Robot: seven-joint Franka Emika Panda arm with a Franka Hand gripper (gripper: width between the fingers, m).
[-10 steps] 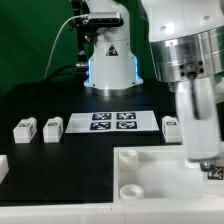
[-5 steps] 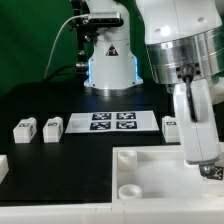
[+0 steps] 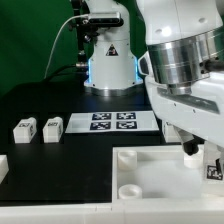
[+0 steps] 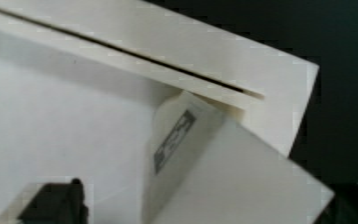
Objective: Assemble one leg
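A leg (image 3: pixel 213 168), a small white block with a black-and-white tag, stands at the corner of the large white tray-like part (image 3: pixel 150 172) at the exterior view's right. My gripper (image 3: pixel 203 158) reaches down around this leg. In the wrist view the leg (image 4: pixel 179 140) rises from the white part (image 4: pixel 69 110), tag face showing. One dark finger (image 4: pixel 51 202) stands apart from the leg, with a gap between them. The other finger shows partly, on the leg's other side. The gripper (image 4: pixel 194 208) looks open. Two more legs (image 3: pixel 24 130) (image 3: pixel 52 128) lie on the black table at the exterior view's left.
The marker board (image 3: pixel 112 121) lies flat at mid-table behind the tray-like part. The arm's base (image 3: pixel 108 62) stands at the back. A round socket (image 3: pixel 130 190) shows at the tray-like part's near corner. Another white part's edge (image 3: pixel 3 168) lies at the exterior view's far left.
The wrist has turned about the leg: the hand that hung straight down now shows broad and slanted across the exterior view's right. The leg and the loose legs have stayed in place.
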